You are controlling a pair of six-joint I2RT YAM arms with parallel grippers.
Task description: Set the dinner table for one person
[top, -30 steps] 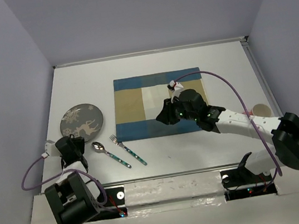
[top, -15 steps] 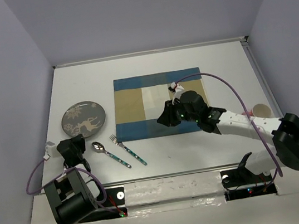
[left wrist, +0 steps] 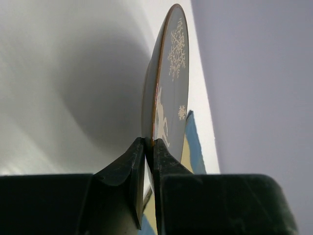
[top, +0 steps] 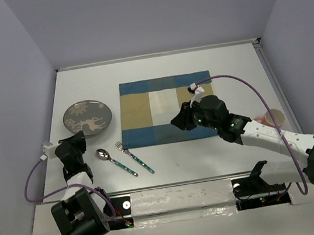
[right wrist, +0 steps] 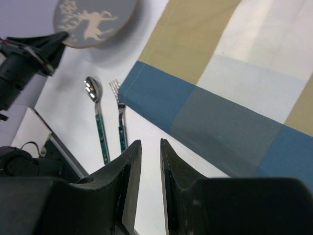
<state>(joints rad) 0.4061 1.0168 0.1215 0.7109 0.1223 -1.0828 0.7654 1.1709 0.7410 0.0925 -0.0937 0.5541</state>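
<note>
Clearly, the dinner table (top: 238, 64) lies beneath left jaws clamped on the plate (left wrist: 171, 88) rim.

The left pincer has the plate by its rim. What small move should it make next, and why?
Probably carry the plate rightward over the placemat. The left pincer is shut on the plate's near rim, the plate looks lifted, and the placemat's middle is bare. The right pincer, empty, hangs above the mat's near part, so it may have to move aside.
</note>
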